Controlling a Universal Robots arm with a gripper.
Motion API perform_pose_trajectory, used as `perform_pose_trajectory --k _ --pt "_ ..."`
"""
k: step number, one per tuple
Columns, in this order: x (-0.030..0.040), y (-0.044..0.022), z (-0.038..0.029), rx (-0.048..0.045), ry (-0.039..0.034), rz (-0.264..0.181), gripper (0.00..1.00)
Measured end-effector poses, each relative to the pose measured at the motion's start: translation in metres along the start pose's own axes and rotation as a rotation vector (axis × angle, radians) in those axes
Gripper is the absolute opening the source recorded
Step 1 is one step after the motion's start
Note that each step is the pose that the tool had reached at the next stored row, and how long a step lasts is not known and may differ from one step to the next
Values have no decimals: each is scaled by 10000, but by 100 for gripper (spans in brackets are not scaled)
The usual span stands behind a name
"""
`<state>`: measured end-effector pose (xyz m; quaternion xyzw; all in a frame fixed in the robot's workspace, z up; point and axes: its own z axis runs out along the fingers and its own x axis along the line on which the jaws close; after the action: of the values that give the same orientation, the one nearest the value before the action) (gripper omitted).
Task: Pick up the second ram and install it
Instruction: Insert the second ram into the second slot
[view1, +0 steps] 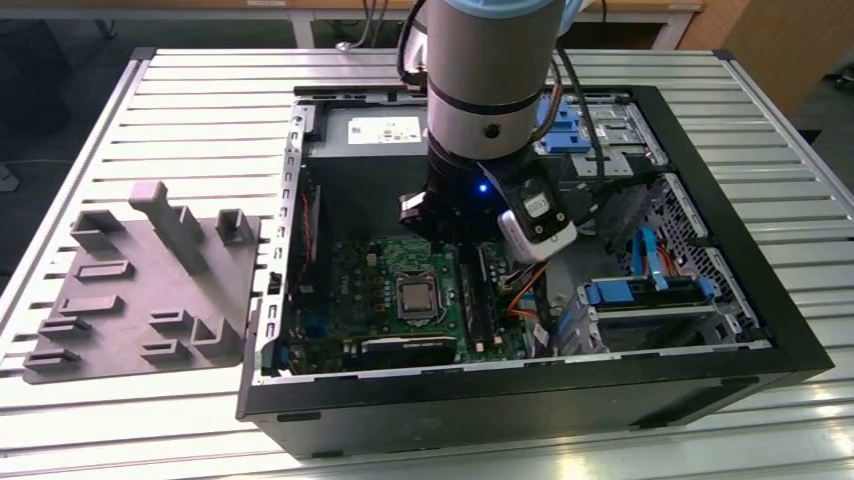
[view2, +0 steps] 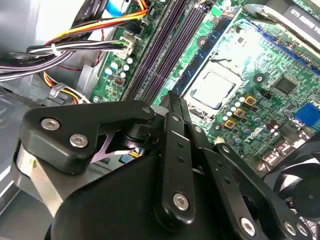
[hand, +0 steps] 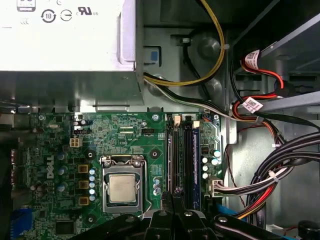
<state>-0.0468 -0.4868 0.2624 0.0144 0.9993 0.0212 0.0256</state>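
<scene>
Your table (view1: 174, 110) is topped with pale ribbed metal slats that catch an even, soft light. Beyond its far edge you see a wooden desk (view1: 200, 5) on white legs (view1: 304, 30), a wooden panel (view1: 781, 45) at the exterior view's right, and dull grey floor (view1: 40, 130) at the exterior view's left.

Case (view1: 534, 405) on table (view1: 200, 110), open side up. Fixture plate (view1: 134, 300) on table just beside case, at exterior view's left. Motherboard (view1: 360, 270) in case. Processor socket (view1: 418, 297) on motherboard. Memory slots (view1: 478, 300) just beside socket, toward exterior view's right. Power supply (view1: 367, 130) behind motherboard. Drive cage (view1: 641, 295) at exterior view's right. Gripper (hand: 174, 195) over slots, probably just above; contact unclear.
</scene>
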Motion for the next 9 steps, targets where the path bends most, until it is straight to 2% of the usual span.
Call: perform_pose_trajectory --k 1,9 --pt "-20 1 1 0 0 0 12" --pt "-40 1 2 0 0 0 12"
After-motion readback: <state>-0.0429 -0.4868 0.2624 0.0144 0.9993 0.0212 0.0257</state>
